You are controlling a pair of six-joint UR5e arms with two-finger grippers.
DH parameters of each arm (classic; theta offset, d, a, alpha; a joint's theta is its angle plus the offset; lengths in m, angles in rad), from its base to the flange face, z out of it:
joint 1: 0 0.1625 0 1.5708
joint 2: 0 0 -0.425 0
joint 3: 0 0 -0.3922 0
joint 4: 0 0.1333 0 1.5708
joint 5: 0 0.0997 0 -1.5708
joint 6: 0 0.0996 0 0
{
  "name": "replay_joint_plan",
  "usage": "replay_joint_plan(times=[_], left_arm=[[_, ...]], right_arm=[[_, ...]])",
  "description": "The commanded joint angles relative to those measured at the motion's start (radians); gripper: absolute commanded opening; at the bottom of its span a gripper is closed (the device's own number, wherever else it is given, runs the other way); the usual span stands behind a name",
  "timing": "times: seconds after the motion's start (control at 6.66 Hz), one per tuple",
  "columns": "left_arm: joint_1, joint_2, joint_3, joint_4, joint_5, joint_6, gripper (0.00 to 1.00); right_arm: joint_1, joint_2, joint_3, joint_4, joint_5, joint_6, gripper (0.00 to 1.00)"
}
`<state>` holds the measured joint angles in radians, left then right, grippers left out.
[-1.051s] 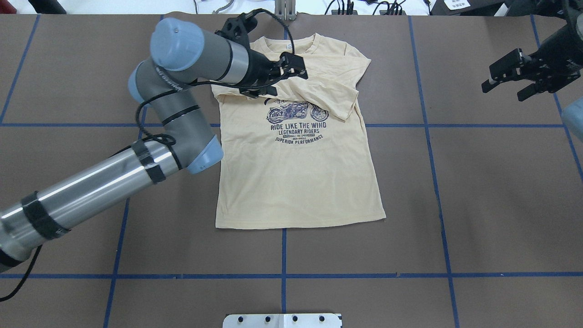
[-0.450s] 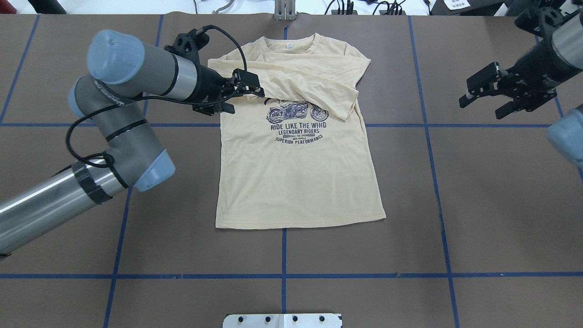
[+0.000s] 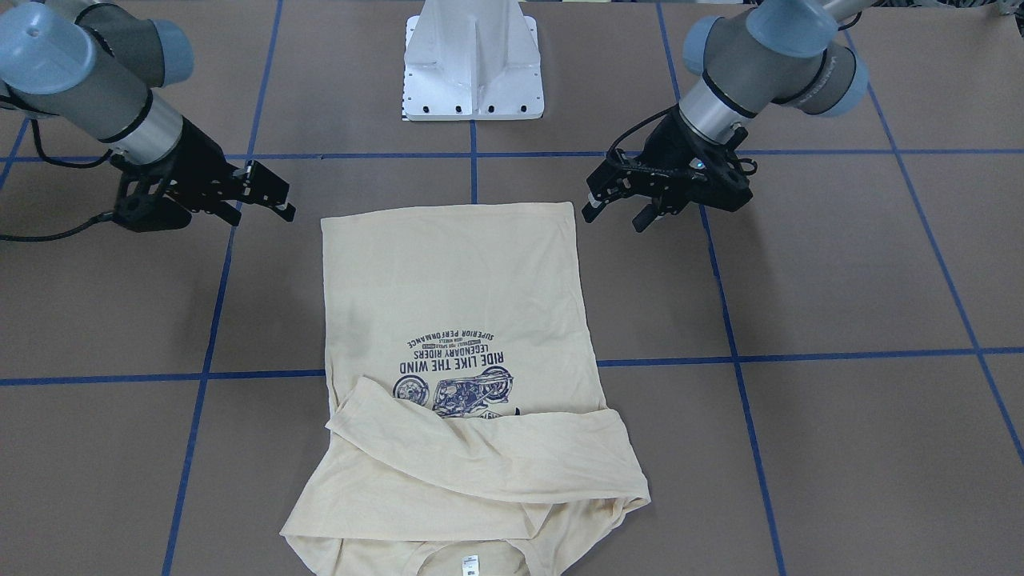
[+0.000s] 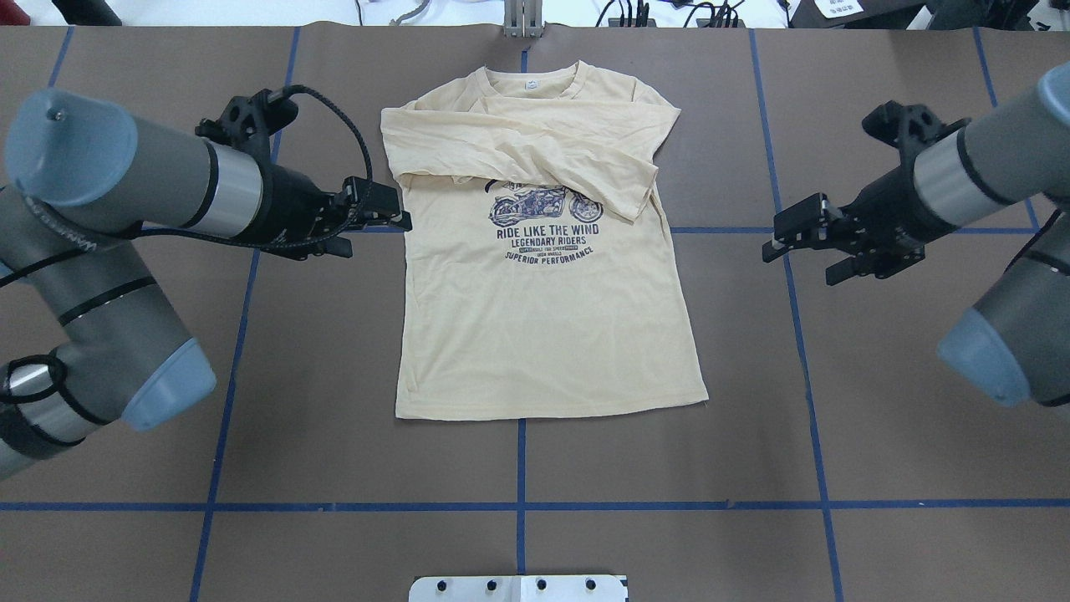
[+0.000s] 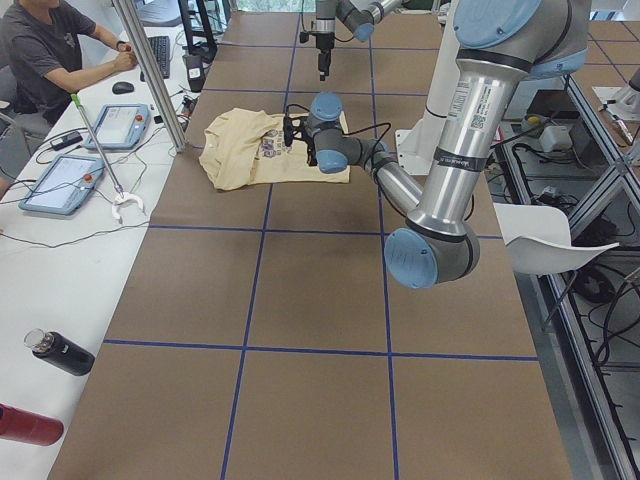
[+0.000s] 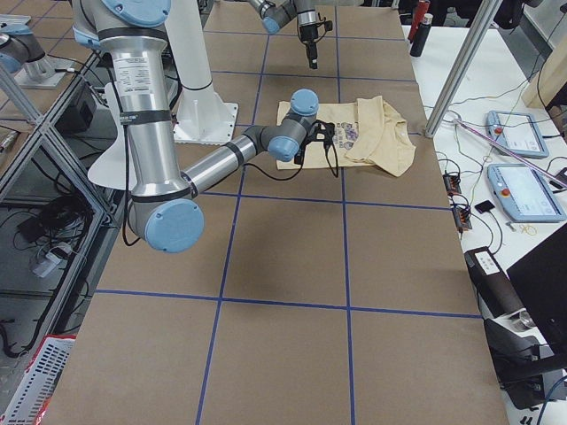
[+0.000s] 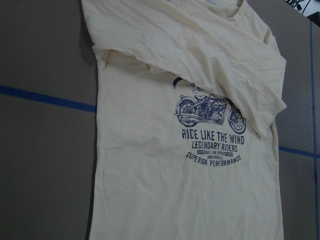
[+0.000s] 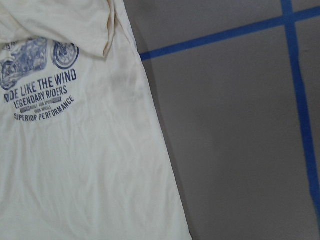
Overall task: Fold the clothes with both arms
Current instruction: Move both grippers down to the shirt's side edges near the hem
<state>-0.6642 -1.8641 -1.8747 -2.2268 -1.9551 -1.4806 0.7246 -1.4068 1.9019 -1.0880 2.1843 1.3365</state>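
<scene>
- Front-facing: left gripper (image 3: 612, 220) and right gripper (image 3: 284, 200), both spread and empty, one each side of the T-shirt (image 3: 448, 280), touching nothing.
- Overhead: shirt lies flat, collar at the bench's far edge, midway between its ends. Sleeves (image 4: 543, 150) are crossed over the chest.
- Left wrist: the sleeve stack is loose. I judge a one-layer pinch would drag it open.
- Right wrist: thin side edge. I'd expect uneven lifts to skew the fold.

T-shirt (image 4: 543, 334): thin matt cloth; table cover (image 4: 903, 401): matt brown paper; left arm (image 4: 230, 191): satin metal
</scene>
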Motion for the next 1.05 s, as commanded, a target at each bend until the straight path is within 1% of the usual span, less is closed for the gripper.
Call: replay_joint_plan(times=[0.0,0.15,0.45,0.75,0.9], left_arm=[[0.057,0.031,-0.012,0.001,0.071,-0.009,1.00],[0.060,0.031,-0.012,0.001,0.073,-0.009,1.00],[0.060,0.026,-0.014,0.001,0.073,-0.010,1.00],[0.060,0.025,-0.014,0.001,0.073,-0.009,1.00],[0.060,0.025,-0.012,-0.001,0.073,-0.009,1.00]], right_arm=[[-0.099,0.047,-0.052,-0.001,-0.086,0.023,1.00],[-0.125,0.049,-0.066,-0.003,-0.096,0.021,1.00],[-0.155,0.069,-0.127,-0.004,-0.120,0.023,1.00],[-0.172,0.069,-0.132,-0.009,-0.133,0.023,0.98],[-0.175,0.069,-0.132,-0.009,-0.132,0.024,0.94]])
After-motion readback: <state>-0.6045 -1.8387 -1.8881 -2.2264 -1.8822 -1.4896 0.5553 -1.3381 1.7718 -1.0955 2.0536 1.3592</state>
